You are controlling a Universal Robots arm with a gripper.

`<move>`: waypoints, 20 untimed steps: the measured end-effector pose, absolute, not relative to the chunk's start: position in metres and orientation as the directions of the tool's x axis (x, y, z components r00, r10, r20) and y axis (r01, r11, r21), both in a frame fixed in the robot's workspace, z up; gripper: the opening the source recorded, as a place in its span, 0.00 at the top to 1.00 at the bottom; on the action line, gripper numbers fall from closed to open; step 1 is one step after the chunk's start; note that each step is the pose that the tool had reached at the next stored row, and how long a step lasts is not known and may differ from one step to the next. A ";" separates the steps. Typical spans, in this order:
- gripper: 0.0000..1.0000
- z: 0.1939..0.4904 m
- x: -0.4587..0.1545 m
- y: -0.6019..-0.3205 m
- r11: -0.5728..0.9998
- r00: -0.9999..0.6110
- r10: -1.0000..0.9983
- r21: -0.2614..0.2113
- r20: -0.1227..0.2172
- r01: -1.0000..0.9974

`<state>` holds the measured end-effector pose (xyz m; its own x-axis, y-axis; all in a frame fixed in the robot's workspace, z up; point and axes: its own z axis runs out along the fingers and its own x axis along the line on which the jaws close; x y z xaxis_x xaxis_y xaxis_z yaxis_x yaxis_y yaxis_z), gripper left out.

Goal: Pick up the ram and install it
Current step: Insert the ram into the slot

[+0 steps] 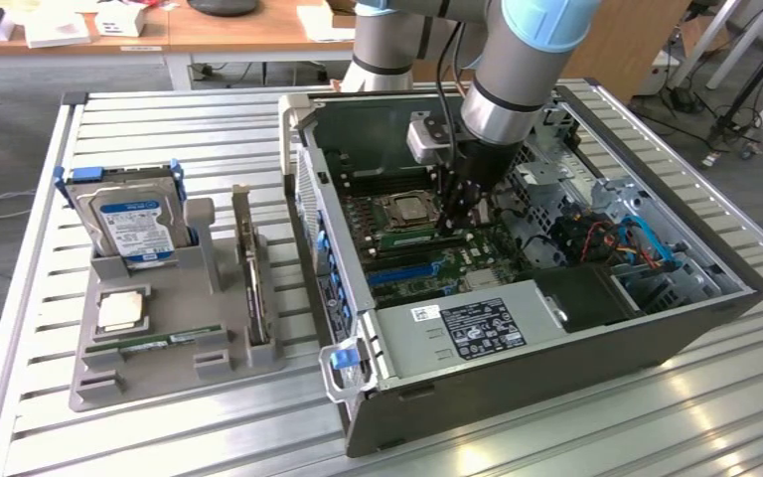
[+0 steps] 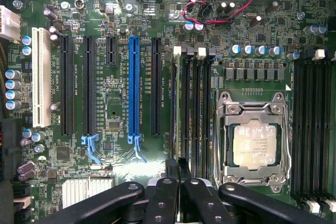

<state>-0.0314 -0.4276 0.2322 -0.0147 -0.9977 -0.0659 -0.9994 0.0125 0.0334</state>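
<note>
Holds the fingers (image 2: pixel 165 195) pressed nearly together, tips low over the motherboard (image 2: pixel 115 111); no telling of anything thin pinched between. Hovers at one end of the black memory slots (image 2: pixel 191 114), with the socketed processor (image 2: pixel 254 147) just beside and the blue card slot (image 2: pixel 134 87) near on the other flank. Leaves open room above the board, hemmed in by the walls of the computer case (image 1: pixel 540 368). Shows the ram (image 1: pixel 170 341) at the fingers, inside the case, upright at a memory slot, with another stick in a grey tray (image 1: pixel 156 388) on the slatted worktop (image 1: pixel 156 442), long axis running along the tray's near edge. Drops the arm (image 1: pixel 521 60) steeply from above, wrist near vertical, fingers pointing straight down into the case.
</note>
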 end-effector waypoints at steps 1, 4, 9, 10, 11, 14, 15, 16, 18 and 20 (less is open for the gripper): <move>0.88 0.232 -0.031 -0.428 0.011 -0.014 -0.998 0.033 -0.066 -0.999; 0.88 0.232 -0.031 -0.427 0.011 -0.013 -0.998 0.033 -0.066 -0.999; 0.88 0.232 -0.031 -0.428 0.011 -0.013 -0.998 0.033 -0.066 -0.999; 0.88 0.232 -0.031 -0.428 0.011 -0.013 -0.998 0.033 -0.066 -0.999; 0.88 0.232 -0.031 -0.427 0.011 -0.013 -0.998 0.033 -0.066 -0.999; 0.88 0.232 -0.031 -0.427 0.011 -0.013 -0.998 0.033 -0.066 -0.999; 0.88 0.232 -0.031 -0.427 0.011 -0.013 -0.998 0.033 -0.066 -0.999; 0.88 0.232 -0.031 -0.427 0.011 -0.013 -0.998 0.033 -0.066 -0.999; 0.88 0.232 -0.031 -0.427 0.011 -0.013 -0.998 0.033 -0.066 -0.999; 0.88 0.232 -0.031 -0.427 0.011 -0.013 -0.998 0.033 -0.066 -0.999</move>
